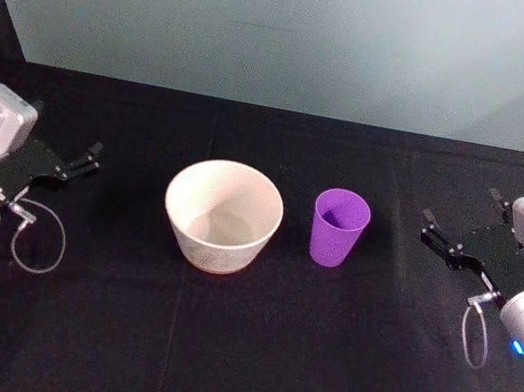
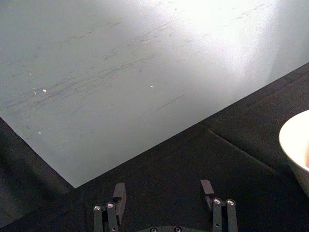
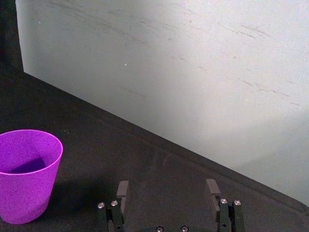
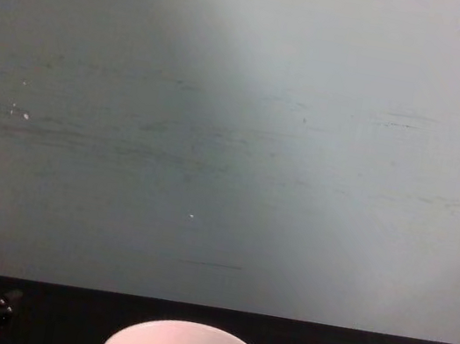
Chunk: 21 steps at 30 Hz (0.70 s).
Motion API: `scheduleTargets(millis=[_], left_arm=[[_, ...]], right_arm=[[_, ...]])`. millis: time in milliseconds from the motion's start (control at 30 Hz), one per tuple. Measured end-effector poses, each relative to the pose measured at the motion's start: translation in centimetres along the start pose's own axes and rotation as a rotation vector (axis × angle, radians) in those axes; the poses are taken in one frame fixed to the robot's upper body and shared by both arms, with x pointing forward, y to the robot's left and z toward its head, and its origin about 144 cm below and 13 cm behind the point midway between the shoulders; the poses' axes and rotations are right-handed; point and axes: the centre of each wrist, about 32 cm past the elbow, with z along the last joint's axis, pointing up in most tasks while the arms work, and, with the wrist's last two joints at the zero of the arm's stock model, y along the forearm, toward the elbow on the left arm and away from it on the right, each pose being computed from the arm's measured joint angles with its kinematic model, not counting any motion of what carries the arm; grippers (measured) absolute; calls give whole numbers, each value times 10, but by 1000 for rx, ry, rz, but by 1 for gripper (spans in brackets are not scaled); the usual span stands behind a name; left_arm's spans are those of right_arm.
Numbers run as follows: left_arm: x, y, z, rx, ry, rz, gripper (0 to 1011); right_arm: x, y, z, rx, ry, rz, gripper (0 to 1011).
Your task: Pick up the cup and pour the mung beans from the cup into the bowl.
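First, you need to get hold of the cup (image 1: 339, 228); nothing has been picked up yet. It stands upright on the black worktop (image 1: 232, 363), just to the right of the bowl (image 1: 195, 243), with a small gap between them. Your right hand (image 3: 167, 188) waits farther out on that same side of the bowl, past the cup. Its two fingers are spread apart and hold nothing. Your left hand (image 2: 163, 189) is parked well away on the bowl's other side, also spread apart and empty.

I think the right hand is the one to use, since it is nearer. Come at the cup from the side away from the bowl. Keep the fingers wide until the cup sits between them, then squeeze around its middle. Lift it straight up before you tip it, so it does not knock the bowl.

The cup is smooth purple plastic and probably light. Its sides slope in toward the bottom, so the fingers might slide if you hold too softly. I cannot make out the beans, because the inside is in shadow. The bowl is wide, round and creamy white, with a big open mouth, so pouring into it should be easy. The worktop looks like soft dark cloth.
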Motion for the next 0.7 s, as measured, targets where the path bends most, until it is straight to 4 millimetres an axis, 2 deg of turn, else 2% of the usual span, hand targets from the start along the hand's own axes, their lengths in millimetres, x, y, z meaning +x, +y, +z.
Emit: scheduleTargets(millis=[333, 700], left_arm=[[0, 0, 0, 0, 0, 0, 1000], [0, 0, 0, 0, 0, 0, 1000]], right_arm=[[-5, -13, -2, -14, 4, 12, 1002], [-19, -24, -2, -30, 32, 134, 1003]])
